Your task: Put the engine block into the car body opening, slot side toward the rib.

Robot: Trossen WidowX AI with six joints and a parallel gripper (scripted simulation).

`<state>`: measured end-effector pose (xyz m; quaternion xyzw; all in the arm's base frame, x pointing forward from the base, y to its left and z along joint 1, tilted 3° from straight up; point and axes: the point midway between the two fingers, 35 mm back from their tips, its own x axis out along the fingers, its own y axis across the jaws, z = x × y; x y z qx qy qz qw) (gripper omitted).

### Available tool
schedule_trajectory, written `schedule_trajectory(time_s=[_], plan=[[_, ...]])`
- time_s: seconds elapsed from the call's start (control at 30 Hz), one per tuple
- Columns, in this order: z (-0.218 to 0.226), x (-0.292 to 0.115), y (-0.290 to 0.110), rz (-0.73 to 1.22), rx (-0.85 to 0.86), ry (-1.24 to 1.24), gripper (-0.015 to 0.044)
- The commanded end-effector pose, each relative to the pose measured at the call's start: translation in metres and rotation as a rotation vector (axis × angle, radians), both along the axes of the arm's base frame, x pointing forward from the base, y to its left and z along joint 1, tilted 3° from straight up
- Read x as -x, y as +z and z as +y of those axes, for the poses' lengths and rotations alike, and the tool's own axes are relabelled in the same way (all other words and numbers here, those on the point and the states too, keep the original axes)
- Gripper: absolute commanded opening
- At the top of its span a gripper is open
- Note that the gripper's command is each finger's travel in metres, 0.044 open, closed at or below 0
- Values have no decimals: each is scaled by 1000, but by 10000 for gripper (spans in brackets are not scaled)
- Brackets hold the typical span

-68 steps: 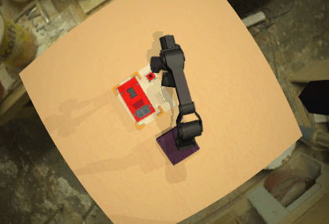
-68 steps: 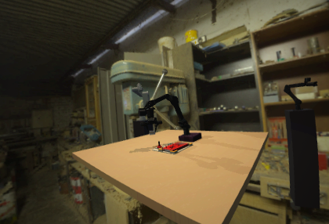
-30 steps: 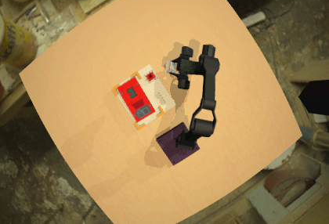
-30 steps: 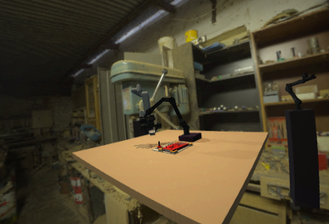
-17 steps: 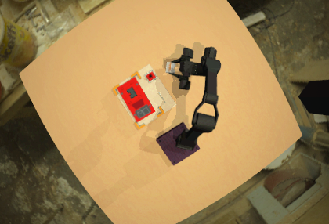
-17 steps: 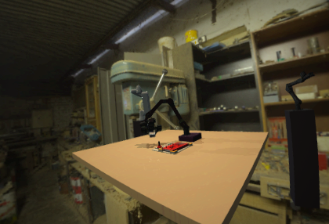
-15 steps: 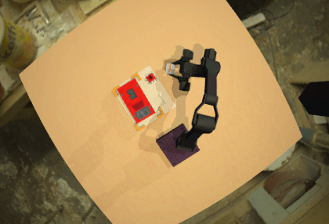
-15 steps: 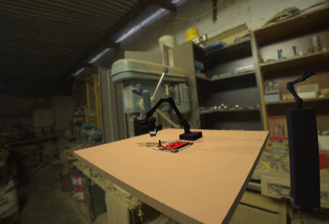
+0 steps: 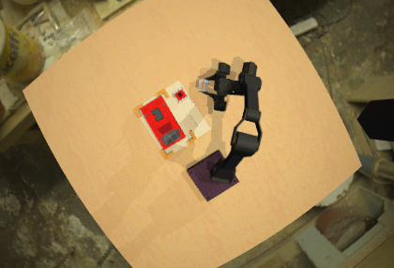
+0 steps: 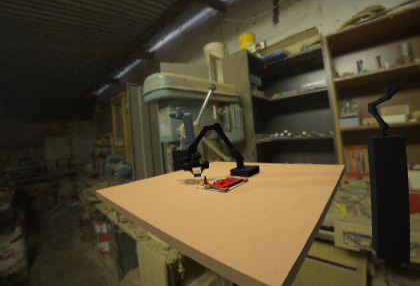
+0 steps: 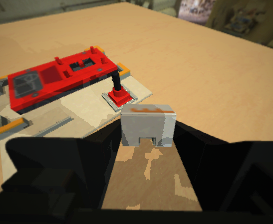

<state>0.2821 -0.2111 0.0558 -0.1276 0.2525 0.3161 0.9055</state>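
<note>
My gripper is shut on the grey engine block and holds it above the table, beside the base plate. The block has an orange-brown mark on top and a small slot at its lower edge, in view of the wrist camera. The red car body lies on the pale base plate, off to the left in the wrist view. Its dark opening holds no block. The rib inside is too small to tell clearly.
A red square piece with an upright black post stands on the plate between block and car. Orange corner brackets surround the car. The purple arm base is near the plate.
</note>
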Motion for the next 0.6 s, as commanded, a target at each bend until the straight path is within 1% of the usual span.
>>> schedule_trajectory(time_s=[0.0, 0.57], plan=[[0, -1, -9, -5, -4, 1, 0], [-2, -2, -50, -5, -4, 1, 0]])
